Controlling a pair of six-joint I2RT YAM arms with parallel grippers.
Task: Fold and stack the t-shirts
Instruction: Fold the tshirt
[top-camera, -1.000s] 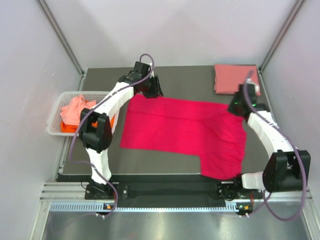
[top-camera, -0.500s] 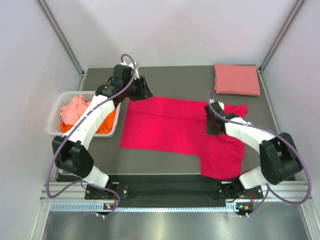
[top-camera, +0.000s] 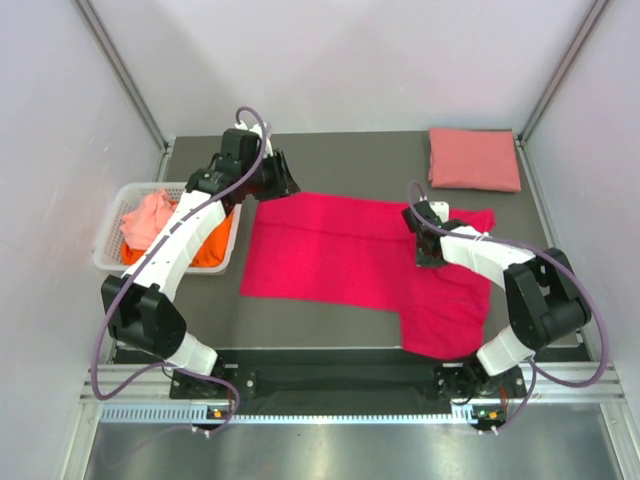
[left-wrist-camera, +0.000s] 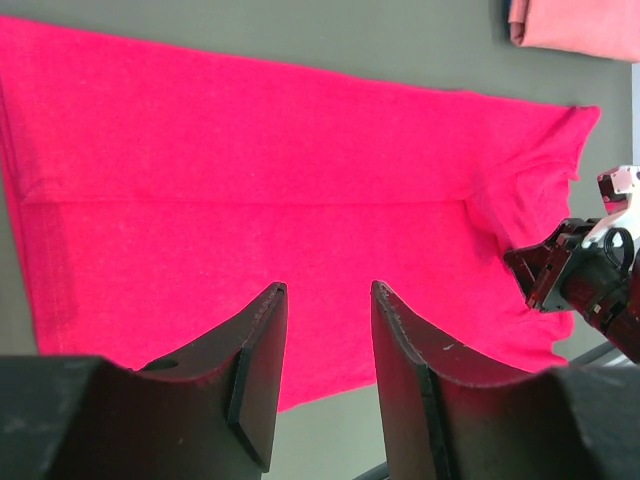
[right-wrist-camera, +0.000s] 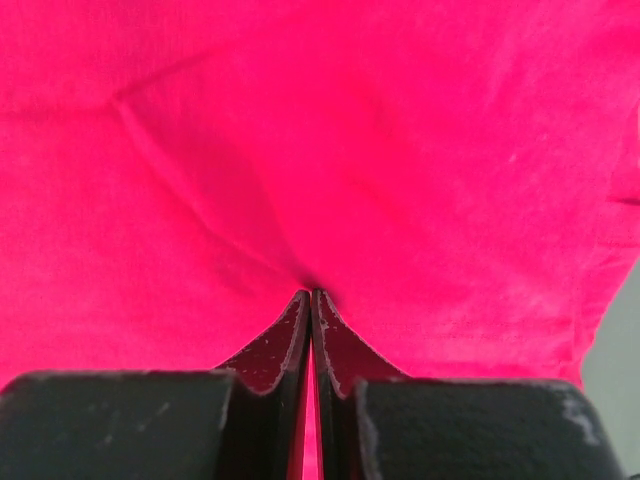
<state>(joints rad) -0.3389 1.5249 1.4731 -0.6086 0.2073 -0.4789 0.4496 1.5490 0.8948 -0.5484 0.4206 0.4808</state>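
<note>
A bright magenta-red t-shirt lies spread flat on the dark table. My right gripper is low over its right part, near the sleeve. It is shut, pinching a small fold of the cloth, and creases run out from its tips. My left gripper hovers open just behind the shirt's far left corner and holds nothing. A folded salmon pink t-shirt lies at the back right. A pale coral t-shirt and an orange one sit crumpled in the basket.
The white slotted basket stands on the table's left edge. Grey walls close in on both sides and at the back. The arm bases and a metal rail run along the near edge.
My right gripper moved from the shirt's far right corner to its right middle and closed on the cloth. The left gripper drew back a little to the left of the far corner.
</note>
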